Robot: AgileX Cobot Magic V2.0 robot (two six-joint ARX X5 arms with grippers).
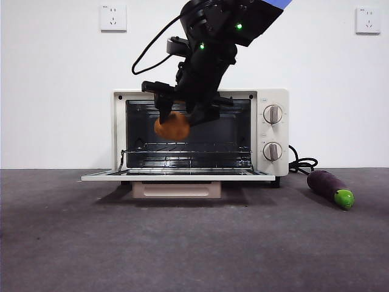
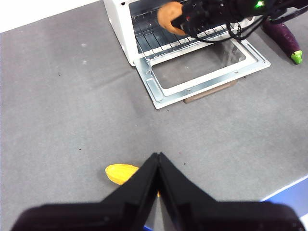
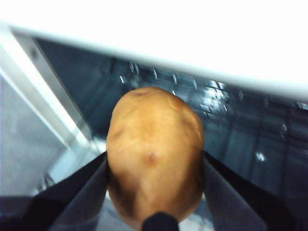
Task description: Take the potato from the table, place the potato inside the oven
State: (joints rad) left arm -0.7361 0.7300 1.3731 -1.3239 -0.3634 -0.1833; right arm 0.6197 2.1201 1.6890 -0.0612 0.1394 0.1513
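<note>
My right gripper (image 1: 176,118) is shut on the orange-brown potato (image 1: 172,127), holding it in the air at the open mouth of the cream-white oven (image 1: 270,97), above the wire rack (image 1: 188,152). In the right wrist view the potato (image 3: 154,154) fills the space between the two black jaws, with the dark oven cavity (image 3: 250,139) right behind it. The left wrist view shows the potato (image 2: 169,18) and the right arm over the rack from afar. My left gripper (image 2: 158,156) hangs shut over the grey table (image 2: 72,110), well away from the oven.
The oven door (image 1: 176,176) lies folded down flat toward the front. A purple eggplant (image 1: 330,187) with a green tip lies on the table right of the oven, near the black cord (image 1: 302,164). A yellow object (image 2: 122,172) lies just under my left gripper.
</note>
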